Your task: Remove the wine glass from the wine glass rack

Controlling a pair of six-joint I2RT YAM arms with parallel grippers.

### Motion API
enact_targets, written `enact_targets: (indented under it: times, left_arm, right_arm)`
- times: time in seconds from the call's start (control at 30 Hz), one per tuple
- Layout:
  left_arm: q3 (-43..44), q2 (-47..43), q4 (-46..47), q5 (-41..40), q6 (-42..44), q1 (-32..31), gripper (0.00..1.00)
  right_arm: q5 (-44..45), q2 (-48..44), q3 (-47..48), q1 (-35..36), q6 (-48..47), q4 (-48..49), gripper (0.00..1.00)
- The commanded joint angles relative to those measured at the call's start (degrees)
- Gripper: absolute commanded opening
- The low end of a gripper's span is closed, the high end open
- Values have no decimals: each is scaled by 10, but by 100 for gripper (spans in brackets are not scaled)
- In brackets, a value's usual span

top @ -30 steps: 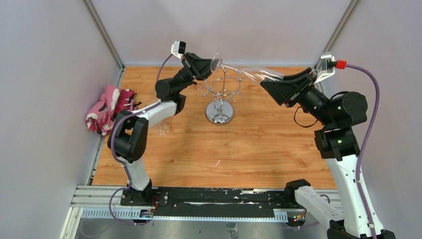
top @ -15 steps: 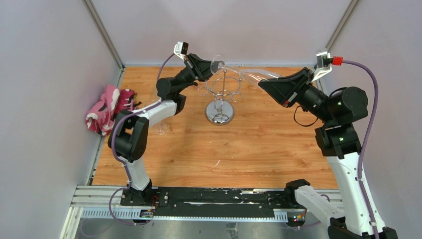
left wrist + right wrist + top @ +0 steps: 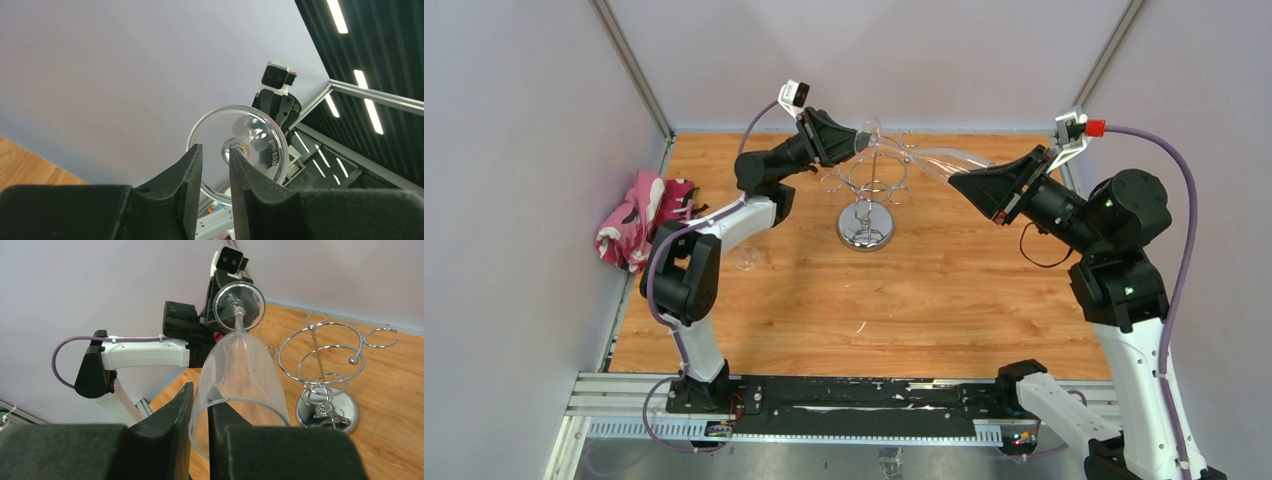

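Observation:
The clear wine glass (image 3: 942,157) hangs almost level in the air above and in front of the chrome wine glass rack (image 3: 869,185), off its loops. My right gripper (image 3: 200,400) is shut on the bowl's rim, one finger inside the bowl and one outside. The glass's foot (image 3: 260,135) faces my left gripper (image 3: 215,149), whose jaws stand a little apart with nothing between them; the stem base sits just past the right fingertip. In the right wrist view the wine glass (image 3: 240,365) points at the left arm, and the rack (image 3: 320,355) stands to its right.
A pink patterned cloth (image 3: 644,215) lies at the table's left edge. Another clear glass (image 3: 746,258) lies on the wood beside the left arm. The rack's round mirror base (image 3: 865,226) sits mid-table, and grey walls close in the back and sides.
My left jaws have parted and no longer pinch the glass's foot. The right arm has turned and dropped a little and its gripper has shut on the bowl's rim.

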Motion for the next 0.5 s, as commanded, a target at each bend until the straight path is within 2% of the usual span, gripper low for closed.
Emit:
enact_targets:
  times: [0.0, 0.1, 0.23, 0.4, 0.47]
  left_arm:
    - [61, 0, 70, 68, -25, -6, 32]
    - [93, 20, 70, 66, -38, 2, 25]
    - [116, 39, 69, 68, -48, 3, 25]
    - [102, 45, 70, 67, -40, 5, 24]
    - [102, 45, 69, 67, -38, 10, 21]
  right_arm:
    - [29, 6, -1, 10, -39, -88, 0]
    - [41, -3, 1, 10, -50, -105, 0]
    - [44, -13, 10, 10, -54, -114, 0]
    - [58, -8, 34, 10, -64, -146, 0]
    - [75, -7, 44, 10, -76, -175, 0]
